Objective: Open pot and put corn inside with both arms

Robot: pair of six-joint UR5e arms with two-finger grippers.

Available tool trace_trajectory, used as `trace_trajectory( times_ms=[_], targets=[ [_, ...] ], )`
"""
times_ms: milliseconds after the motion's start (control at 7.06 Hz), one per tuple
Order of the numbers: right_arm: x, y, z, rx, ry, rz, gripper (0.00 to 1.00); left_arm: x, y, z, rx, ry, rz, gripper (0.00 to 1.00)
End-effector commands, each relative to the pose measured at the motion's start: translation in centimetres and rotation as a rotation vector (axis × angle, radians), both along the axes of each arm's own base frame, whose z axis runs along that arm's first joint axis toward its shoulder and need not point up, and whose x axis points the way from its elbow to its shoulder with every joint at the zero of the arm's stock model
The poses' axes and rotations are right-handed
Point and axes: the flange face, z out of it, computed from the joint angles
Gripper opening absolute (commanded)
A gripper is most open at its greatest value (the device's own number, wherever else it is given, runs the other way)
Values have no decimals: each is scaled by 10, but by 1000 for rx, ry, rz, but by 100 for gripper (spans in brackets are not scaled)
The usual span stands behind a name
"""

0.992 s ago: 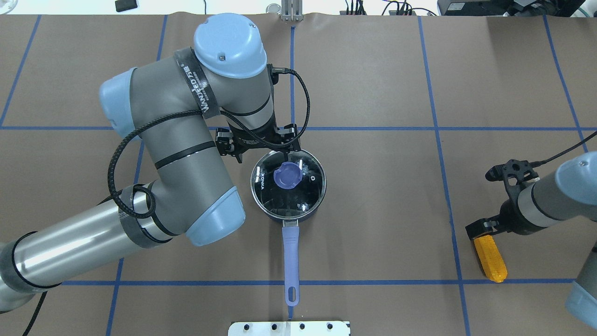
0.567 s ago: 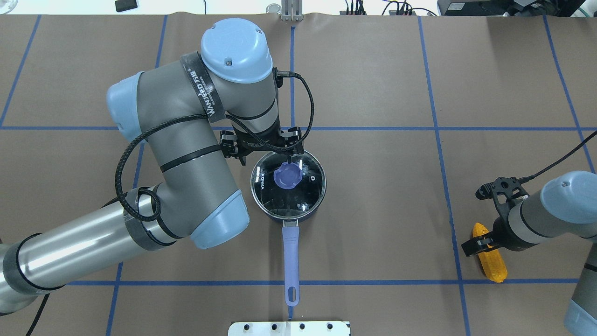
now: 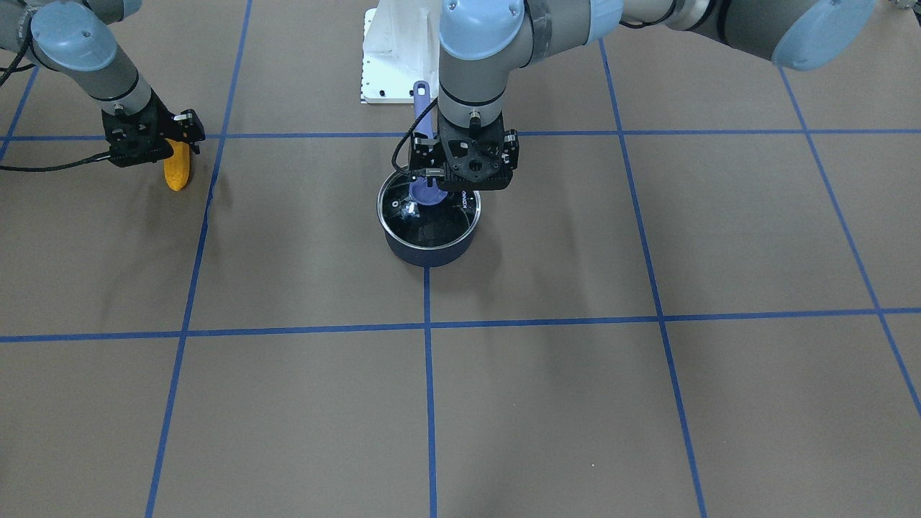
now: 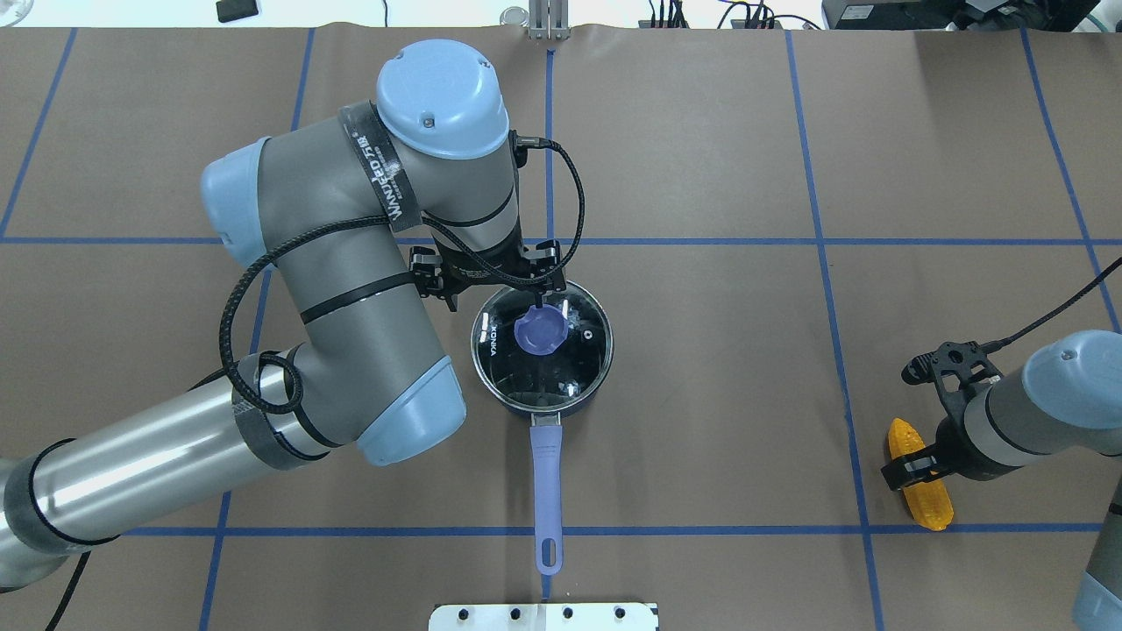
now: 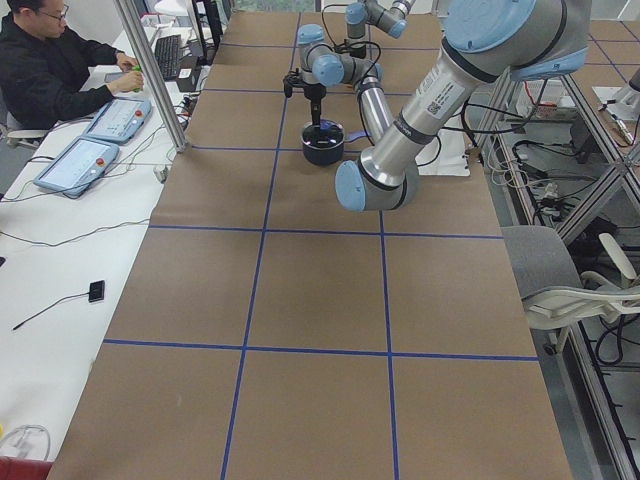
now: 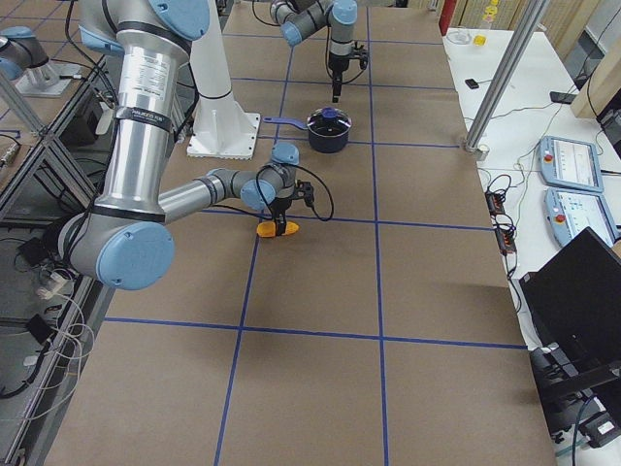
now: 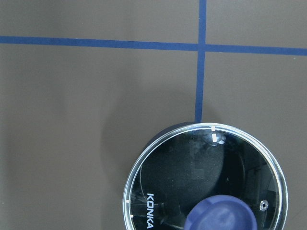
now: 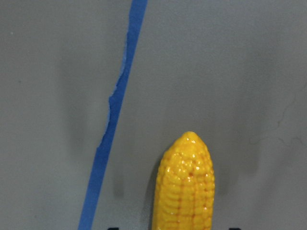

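Note:
The navy pot [image 4: 574,399] stands mid-table with its glass lid [image 4: 570,368] on and its lavender handle [image 4: 545,491] pointing at the robot's base. My left gripper [image 4: 536,302] hangs over the far edge of the lavender knob [image 4: 539,330], which shows at the bottom of the left wrist view [image 7: 220,215]. Its fingers look open and hold nothing. The yellow corn [image 4: 931,506] lies flat on the table at the right. My right gripper [image 4: 912,464] is open and low over its middle, a fingertip on either side. The corn's tip shows in the right wrist view [image 8: 184,187].
The white robot base plate [image 4: 543,616] lies at the near table edge behind the pot handle. Blue tape lines [image 4: 820,241] cross the brown table cover. An operator [image 5: 50,60] sits at a side desk with tablets, beyond a metal pole [image 5: 150,70].
My right gripper has moved from the corn's far tip to over its middle and come lower. My left gripper has stayed over the lid knob. Pot and corn have not moved.

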Motion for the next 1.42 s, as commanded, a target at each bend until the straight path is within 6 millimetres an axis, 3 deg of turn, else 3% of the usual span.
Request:
trace_trajectory(
  times_ms=[0,425,567,850,1275],
  targets=[
    [2,1,6,-6,11,-1,68,0,0,1,0,-1,-1,99],
    [-2,3,7,-7,12,-8,68,0,0,1,1,-1,0,99],
    [-4,3,8,-9,14,-10,63,0,0,1,0,-2,1,99],
    [-4,2,5,-5,9,-10,45,0,0,4,1,-5,3,99],
    [6,-8,-9,-7,-25,15,40,0,-1,2,13,-8,-6,99]
  ],
)
